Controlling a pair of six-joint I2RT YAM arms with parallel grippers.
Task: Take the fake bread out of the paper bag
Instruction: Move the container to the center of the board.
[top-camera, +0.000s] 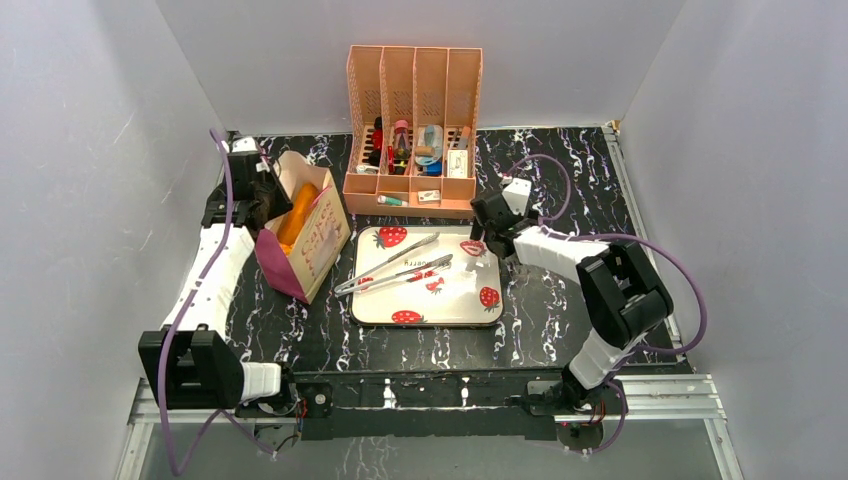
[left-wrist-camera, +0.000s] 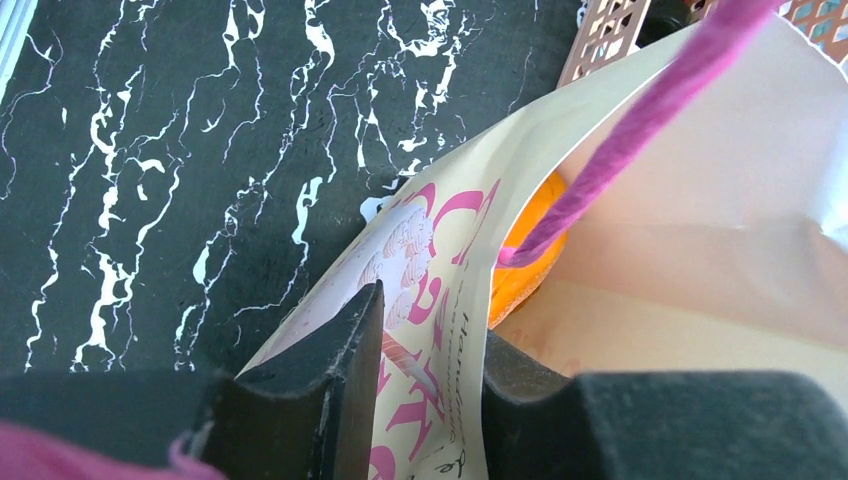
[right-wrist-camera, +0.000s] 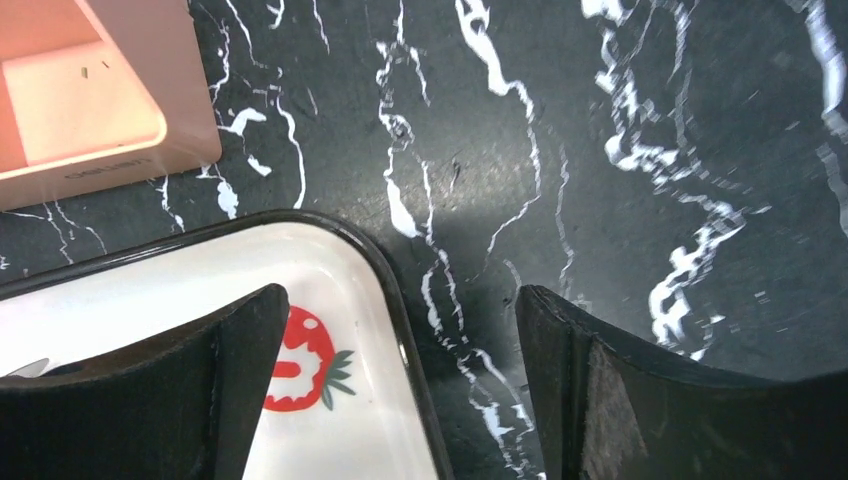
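Observation:
The paper bag (top-camera: 305, 240) stands tilted at the left of the table, with its mouth open upward. An orange loaf of fake bread (top-camera: 298, 220) shows inside it, and its end also shows in the left wrist view (left-wrist-camera: 530, 270). My left gripper (top-camera: 262, 205) is at the bag's far-left rim. In the left wrist view the gripper (left-wrist-camera: 430, 400) is shut on the bag's lettered front wall (left-wrist-camera: 440, 260), one finger outside and one inside. A pink cord handle (left-wrist-camera: 640, 120) crosses the bag's mouth. My right gripper (top-camera: 487, 232) is open and empty over the tray's far right corner (right-wrist-camera: 400, 380).
A white strawberry tray (top-camera: 470, 300) lies mid-table with metal tongs (top-camera: 395, 268) on it; its corner shows in the right wrist view (right-wrist-camera: 330, 260). The peach organiser (top-camera: 412, 130) with small items stands at the back, close behind the bag and tray.

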